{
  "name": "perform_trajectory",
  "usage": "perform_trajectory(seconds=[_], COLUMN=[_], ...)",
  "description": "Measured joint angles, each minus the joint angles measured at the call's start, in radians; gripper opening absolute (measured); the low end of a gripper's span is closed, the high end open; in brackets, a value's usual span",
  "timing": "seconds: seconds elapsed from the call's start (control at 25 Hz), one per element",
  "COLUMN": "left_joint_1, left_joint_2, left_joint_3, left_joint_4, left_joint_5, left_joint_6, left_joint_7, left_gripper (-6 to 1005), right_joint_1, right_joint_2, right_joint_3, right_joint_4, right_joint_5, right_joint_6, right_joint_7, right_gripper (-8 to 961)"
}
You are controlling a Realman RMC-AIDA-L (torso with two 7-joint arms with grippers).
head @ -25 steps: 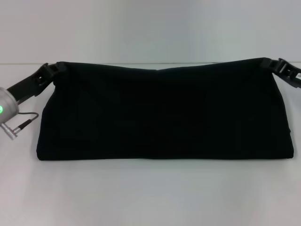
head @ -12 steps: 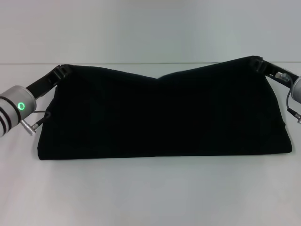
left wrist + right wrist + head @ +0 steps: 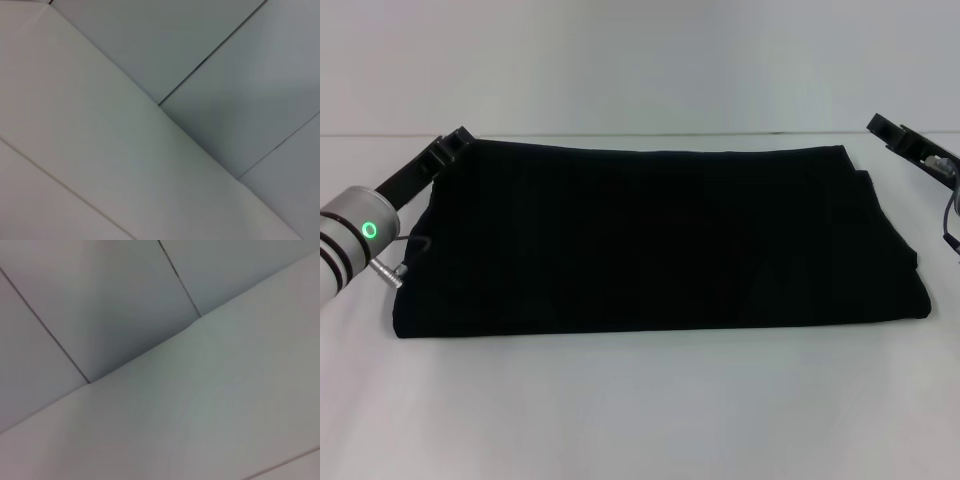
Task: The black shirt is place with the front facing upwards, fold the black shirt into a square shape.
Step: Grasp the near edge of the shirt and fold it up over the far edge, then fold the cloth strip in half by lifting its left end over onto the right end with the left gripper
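Note:
The black shirt [image 3: 660, 240] lies on the white table [image 3: 640, 410] as a wide folded rectangle, plain black side up, its far left corner still raised. My left gripper [image 3: 452, 143] is at the shirt's far left corner, touching the cloth edge. My right gripper [image 3: 882, 126] hovers open beyond the far right corner, apart from the cloth and holding nothing. Neither wrist view shows the shirt or any fingers.
The white table stretches in front of the shirt and on both sides. A pale wall [image 3: 640, 60] rises just behind the table's far edge. Both wrist views hold only white panels with dark seams [image 3: 210, 55] [image 3: 180, 277].
The right end of the shirt's raised far edge has dropped onto the table. My right gripper let go of its corner and drew away to the right. The left arm barely moved.

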Motion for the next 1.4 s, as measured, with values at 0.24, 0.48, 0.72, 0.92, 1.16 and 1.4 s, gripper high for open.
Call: perform_trajectory(seconds=[0.24,0.48,0.72,0.92,1.16,1.4], left_joint_1=[0.003,0.004,0.017,0.093,0.204,0.334], left_joint_2=[0.000,0.002,0.007,0.061,0.115,0.163], left_joint_3=[0.011,0.022,0.019,0.071,0.169,0.247], left_joint_4=[-0.002,-0.003,0.002,0.005,0.019,0.028], left_joint_5=[0.006,0.008,-0.004,0.008,0.011,0.030], left_joint_6=[-0.014,-0.087,-0.125,0.224,0.452,0.622], left_joint_7=[0.001,0.001,-0.005,-0.116,-0.297,-0.480], left_gripper=[357,557,578,581,686,790], right_joint_1=[-0.022,-0.082,-0.143,-0.196,-0.242,-0.258], right_joint_2=[0.000,0.000,0.000,-0.006,-0.005,-0.003], right_joint_3=[-0.001,-0.003,-0.023,-0.171,-0.328,-0.389], right_joint_4=[0.004,0.018,0.026,0.013,-0.023,-0.022], right_joint_5=[0.002,-0.002,-0.005,-0.018,-0.073,-0.139], right_joint_6=[-0.048,-0.211,-0.325,-0.502,-0.666,-0.736], right_joint_7=[-0.001,-0.049,-0.082,-0.155,-0.316,-0.482], right_gripper=[544,641,651,650,654,744])
